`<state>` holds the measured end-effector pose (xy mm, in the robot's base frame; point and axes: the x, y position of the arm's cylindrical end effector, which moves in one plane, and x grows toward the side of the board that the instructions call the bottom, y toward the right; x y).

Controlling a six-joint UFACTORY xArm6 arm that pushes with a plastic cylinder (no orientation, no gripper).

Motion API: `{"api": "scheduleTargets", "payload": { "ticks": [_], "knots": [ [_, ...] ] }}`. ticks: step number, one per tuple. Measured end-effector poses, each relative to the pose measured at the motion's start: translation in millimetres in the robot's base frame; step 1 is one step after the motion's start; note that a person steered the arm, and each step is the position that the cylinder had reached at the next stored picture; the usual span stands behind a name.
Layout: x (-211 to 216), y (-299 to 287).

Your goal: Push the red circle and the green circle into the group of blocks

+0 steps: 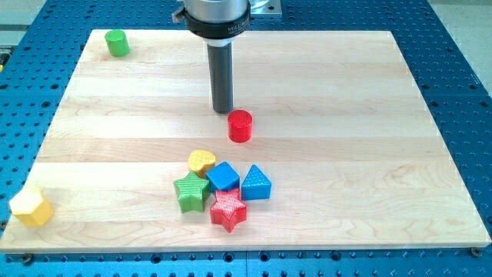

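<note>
The red circle (241, 126) stands near the board's middle. My tip (223, 111) is just above and left of it, close to it; I cannot tell if it touches. The green circle (117, 43) stands far off at the view's top left corner of the board. The group of blocks lies below the red circle: a yellow heart (201, 161), a blue cube (223, 177), a blue triangle (256, 184), a green star (191, 191) and a red star (228, 210), packed together.
A yellow hexagon (31, 206) sits alone at the board's bottom left corner, near the edge. The wooden board (369, 115) lies on a blue perforated table (461, 46).
</note>
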<state>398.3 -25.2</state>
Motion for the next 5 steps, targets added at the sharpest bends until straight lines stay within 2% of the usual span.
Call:
{"api": "scheduleTargets", "payload": {
  "ticks": [1,2,4,5],
  "knots": [
    [43,33],
    [74,36],
    [84,33],
    [32,-5]
  ]
}}
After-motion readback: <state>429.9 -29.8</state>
